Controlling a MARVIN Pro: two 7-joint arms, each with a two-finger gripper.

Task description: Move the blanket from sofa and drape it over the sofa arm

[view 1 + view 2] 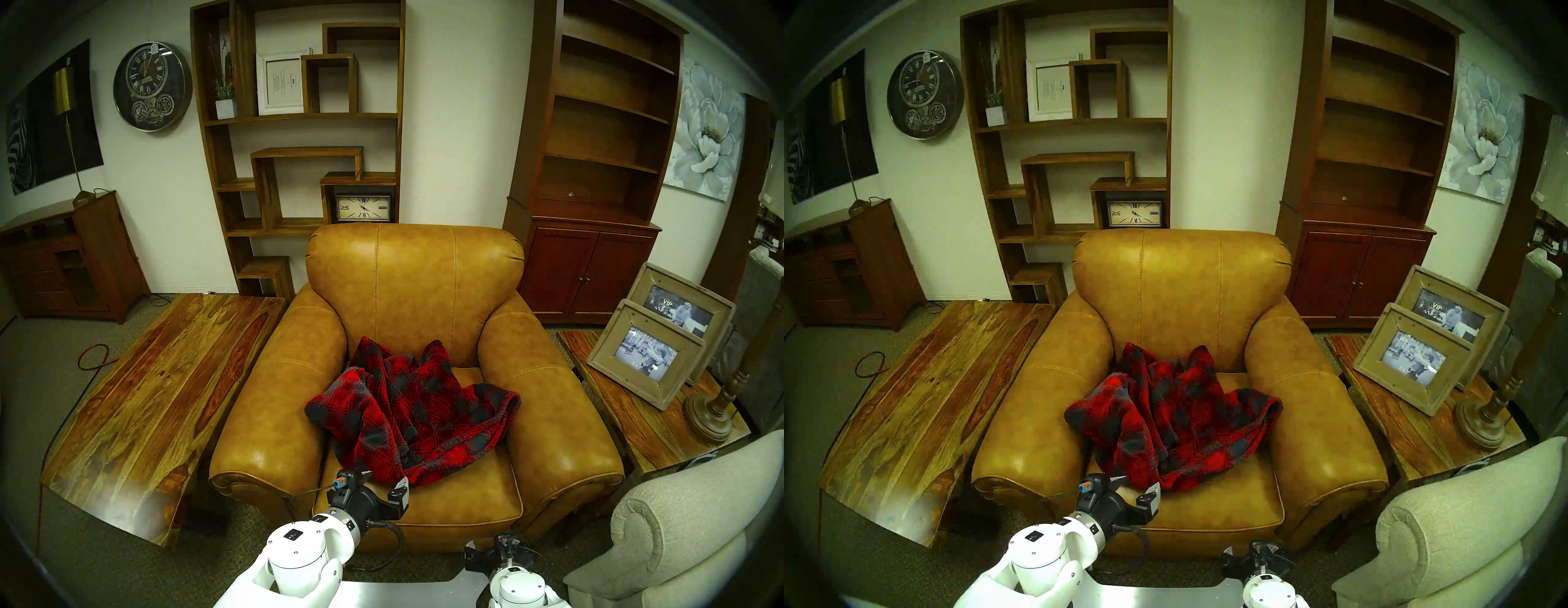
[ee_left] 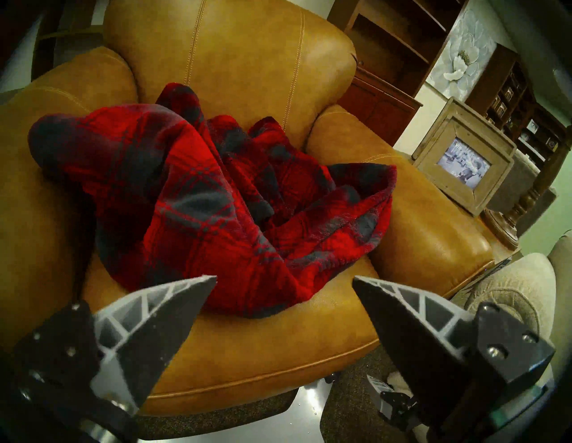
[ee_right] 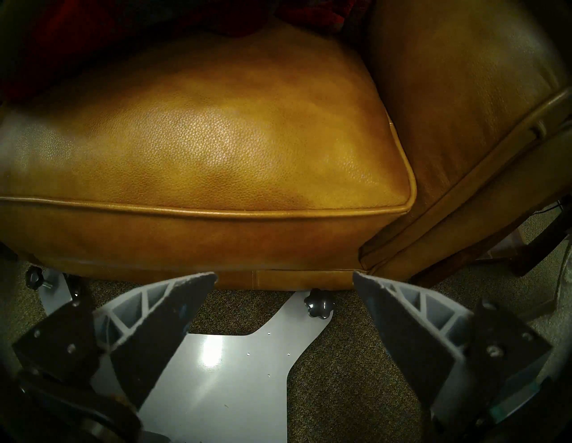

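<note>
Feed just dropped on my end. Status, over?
Left gripper open at blanket's front edge, not gripping. Right gripper open, low before seat. Blanket bunched on seat. Nothing blocking.

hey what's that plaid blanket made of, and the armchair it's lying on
The blanket: looks like plush fleece, matte with a fuzzy pile and soft folds. The armchair: apparently leather or faux leather, glossy tan with a pebbled grain and stitched seams.

Wooden shelving point(image 1: 297, 140) against cream wall point(image 1: 462, 127), carpeted floor point(image 1: 38, 365).
</note>
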